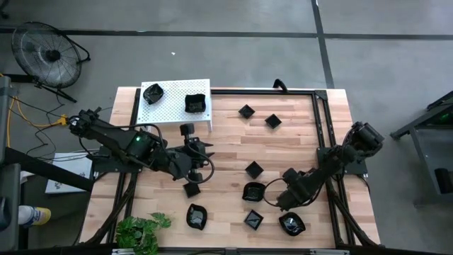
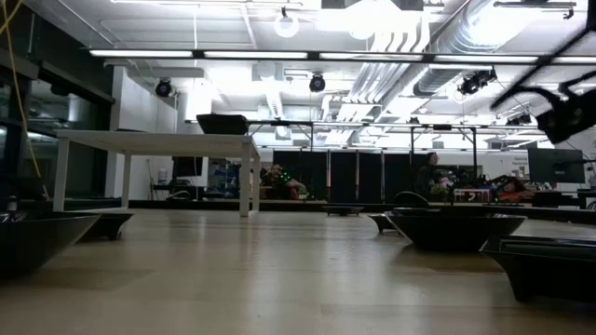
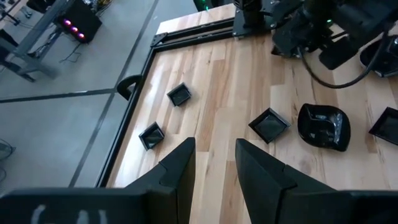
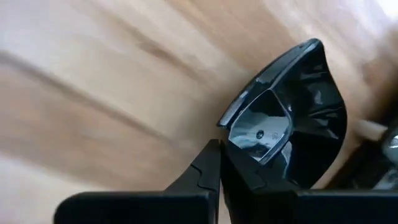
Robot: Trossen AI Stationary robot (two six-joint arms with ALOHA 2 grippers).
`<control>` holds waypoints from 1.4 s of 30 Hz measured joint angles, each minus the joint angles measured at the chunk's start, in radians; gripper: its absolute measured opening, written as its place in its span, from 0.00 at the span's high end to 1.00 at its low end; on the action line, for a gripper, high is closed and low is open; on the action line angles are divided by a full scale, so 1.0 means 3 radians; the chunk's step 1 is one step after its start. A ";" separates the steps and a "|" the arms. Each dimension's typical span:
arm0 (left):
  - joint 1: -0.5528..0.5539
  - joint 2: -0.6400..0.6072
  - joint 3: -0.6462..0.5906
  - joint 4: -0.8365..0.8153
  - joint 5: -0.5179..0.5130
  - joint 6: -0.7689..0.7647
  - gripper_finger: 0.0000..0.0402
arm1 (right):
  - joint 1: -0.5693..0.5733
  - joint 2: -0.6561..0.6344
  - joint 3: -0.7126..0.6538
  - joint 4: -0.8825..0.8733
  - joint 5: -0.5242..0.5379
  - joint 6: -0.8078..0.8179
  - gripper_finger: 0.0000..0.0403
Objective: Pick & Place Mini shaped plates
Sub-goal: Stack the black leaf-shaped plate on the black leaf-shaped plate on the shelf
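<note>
Right gripper (image 1: 270, 201) is clamped on the rim of a wavy dish (image 1: 253, 191), at the front right of the table. Left gripper (image 1: 200, 152), jaws apart and empty, hangs between the square dish at table centre and the white shelf (image 1: 174, 105), which carries two dishes.
</note>
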 joint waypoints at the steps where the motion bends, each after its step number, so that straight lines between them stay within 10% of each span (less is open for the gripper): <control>1: 0.0000 0.0000 0.0000 0.0001 -0.0017 -0.0009 0.72 | -0.0001 -0.0051 0.0000 0.0010 -0.0001 -0.0001 1.00; 17: 0.0001 0.0000 0.0000 0.0002 -0.0037 -0.0018 0.72 | 0.0003 -0.1563 0.0001 0.0325 0.0934 -0.0298 1.00; 28: 0.0004 0.0005 -0.0129 0.0322 -0.0019 -0.0099 0.72 | 0.0000 -0.2097 0.0002 0.1738 0.1874 -0.1707 1.00; 42: 0.0212 0.0024 -0.0264 0.1700 0.0890 0.0527 0.72 | -0.0006 -0.2157 0.0003 0.4156 0.1361 -0.4279 1.00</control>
